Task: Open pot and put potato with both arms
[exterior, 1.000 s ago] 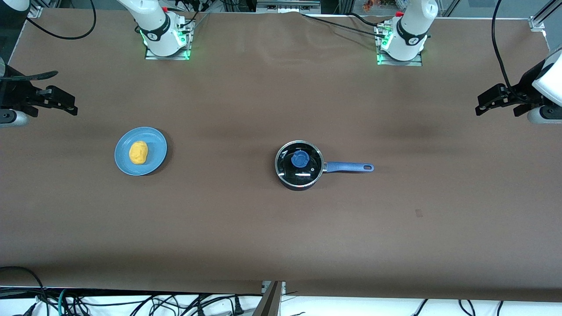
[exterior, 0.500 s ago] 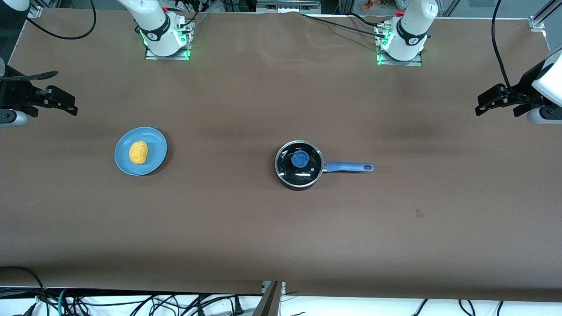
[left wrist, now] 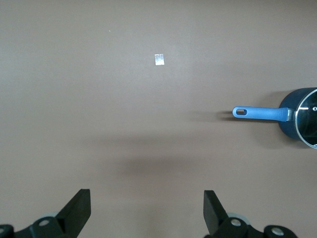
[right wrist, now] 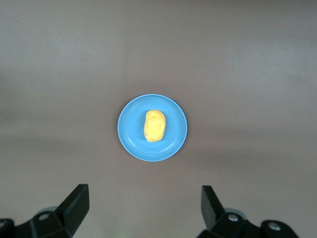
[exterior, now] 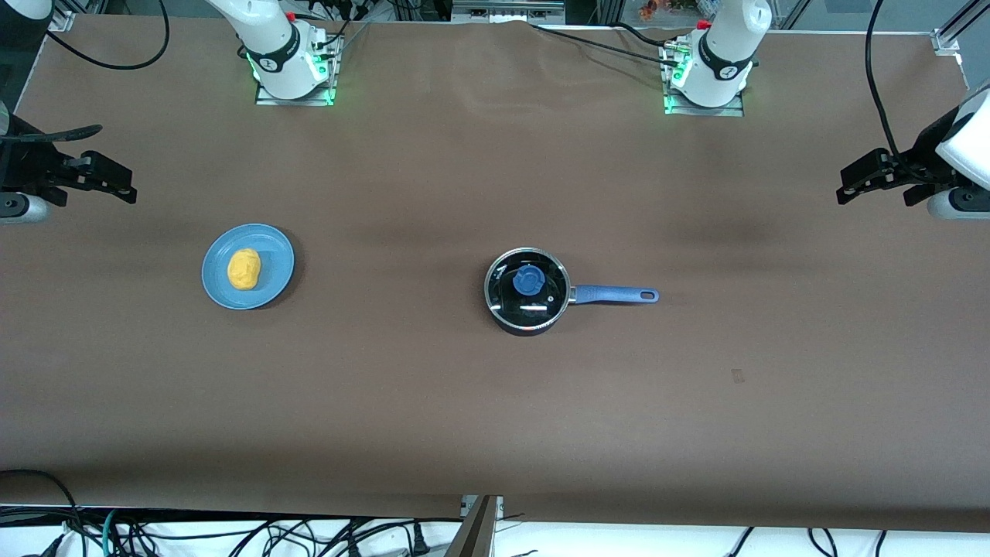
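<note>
Front view shows both spread-fingered, empty grippers, left gripper (exterior: 870,179) and right gripper (exterior: 104,179), well apart from pot (exterior: 527,291) and potato (exterior: 244,268); the glass lid's knob (exterior: 528,281) could slip from a poorly centred pinch.

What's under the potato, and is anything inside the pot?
The potato lies on a blue plate. The pot is closed by its glass lid; only dark interior and glare show through.

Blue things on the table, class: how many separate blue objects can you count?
2. The plate lies toward the right arm's end, holding the potato. The pot, with blue handle and lid knob, sits mid-table. Nothing seems hidden.
</note>
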